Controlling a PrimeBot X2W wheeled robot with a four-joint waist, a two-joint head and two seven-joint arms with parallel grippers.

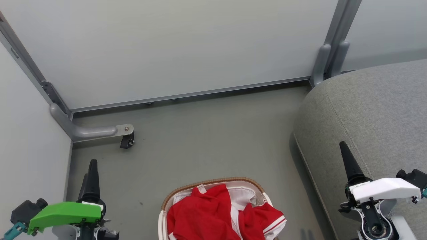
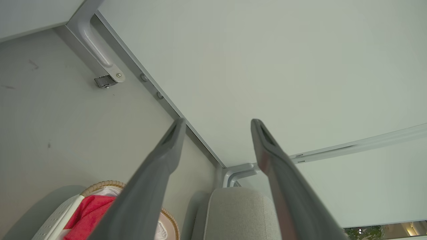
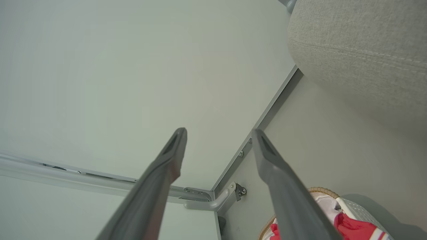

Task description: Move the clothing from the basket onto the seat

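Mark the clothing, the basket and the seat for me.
clothing (image 1: 200,216), head view, middle of the red fabric heap.
basket (image 1: 213,180), head view, on its brown woven rim.
seat (image 1: 377,106), head view, on its grey upholstered top.

Bright, soft and even, no glare. Sharp across the head view, with a dim shadow on the floor (image 1: 200,133) along the seat (image 1: 367,110) at the right. Grey soft shadow beside the basket (image 2: 56,216) at lower left of the left wrist view. Blurred fingers (image 2: 146,186) and bent lines near the edges in both wrist views.
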